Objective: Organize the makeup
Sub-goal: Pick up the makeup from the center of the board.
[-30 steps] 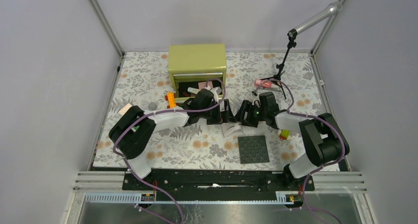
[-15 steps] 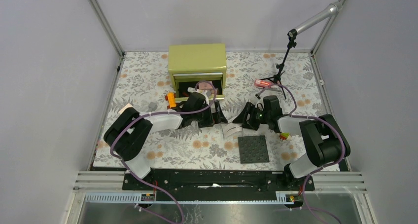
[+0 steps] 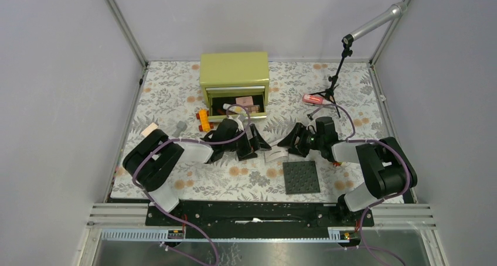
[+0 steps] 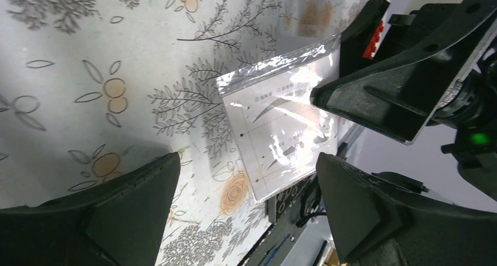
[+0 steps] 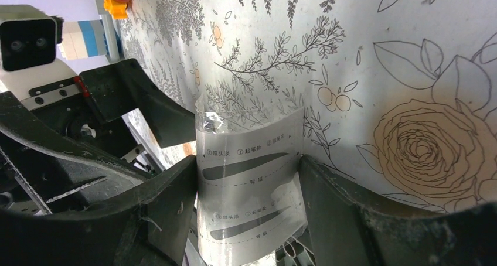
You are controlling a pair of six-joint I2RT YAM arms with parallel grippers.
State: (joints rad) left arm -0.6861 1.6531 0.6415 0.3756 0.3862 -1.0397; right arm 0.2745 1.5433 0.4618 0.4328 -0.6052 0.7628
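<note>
Left jaws drew back, wide and empty; right jaws pinch the clear stencil packet (image 5: pixel 249 207).

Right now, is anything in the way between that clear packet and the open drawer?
Yes. The left arm's open fingers sit between the packet and the drawer, right on the straight path.

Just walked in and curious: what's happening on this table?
Both arms meet mid-table over a clear packet holding a printed card. The right tool pinches it by its side edges, bowing it. The left tool hangs wide open just to the left, not touching. Other cosmetics lie in the open drawer of the green box.
</note>
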